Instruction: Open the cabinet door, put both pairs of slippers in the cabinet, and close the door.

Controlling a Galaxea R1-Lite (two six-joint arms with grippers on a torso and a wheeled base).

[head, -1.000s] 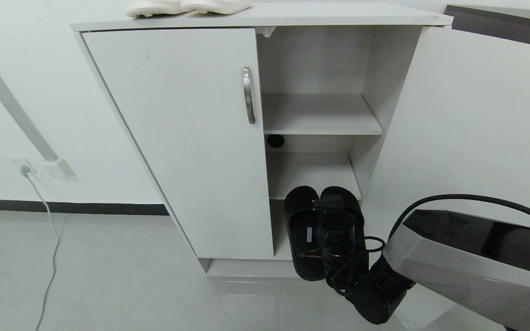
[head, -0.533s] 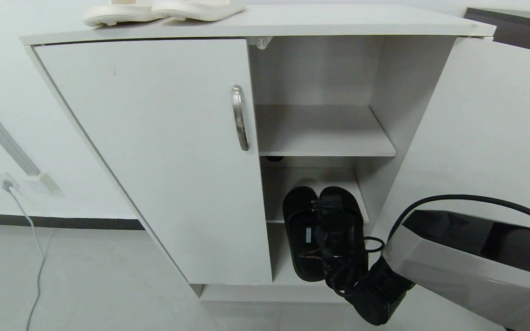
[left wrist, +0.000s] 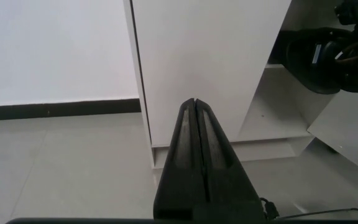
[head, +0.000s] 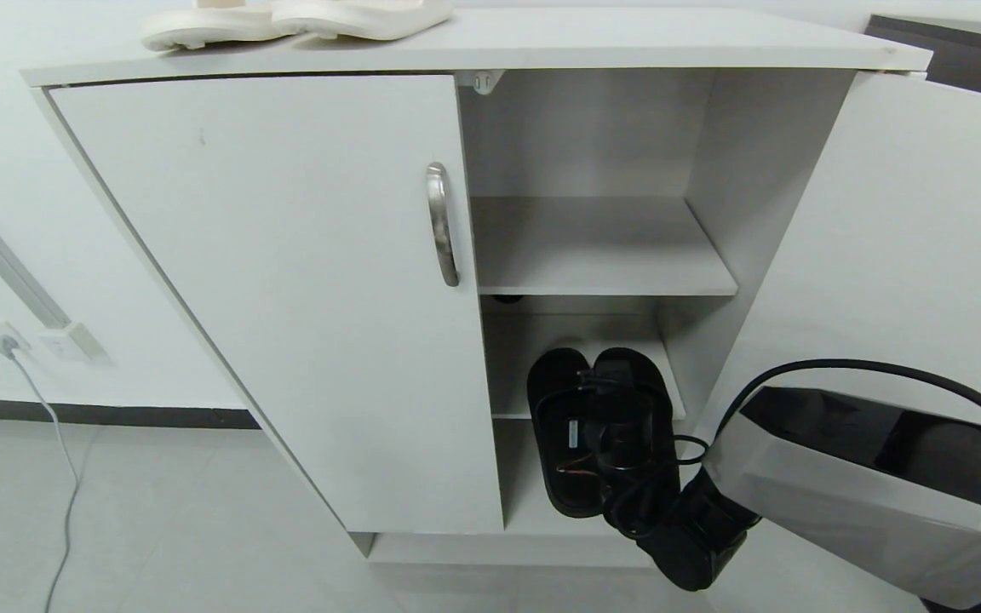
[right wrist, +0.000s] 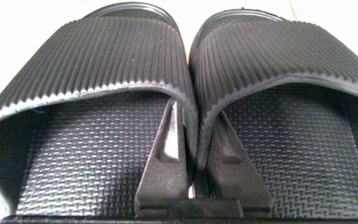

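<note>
— While clamped side by side, hanging where?
— Both black ribbed rubber slippers (head: 563, 443), toes up, low at the open right half of the white wooden cabinet (head: 473, 47), across the front of its lower shelf (head: 542, 340) and bottom compartment. Impossible to say whether touching the shelf edge.
— Held how?
— By the right gripper (head: 597, 383), one of its fingers (right wrist: 166, 155) under each strap, pinched on the adjoining inner edges.
— And the other arm?
— Left gripper (left wrist: 194, 102), fingers pressed flat together, low over the pale tiled floor (left wrist: 61, 168), just before the closed left door (head: 286, 298) with its curved metal handle (head: 441, 224).
— Farther out?
— Right door (head: 882, 238) swung wide. Up on the cabinet top, toward its left end, cream foam slippers (head: 286, 21). Left of the cabinet, a wall socket (head: 5, 345) with a grey cable (head: 60, 477) trailing to the floor.
</note>
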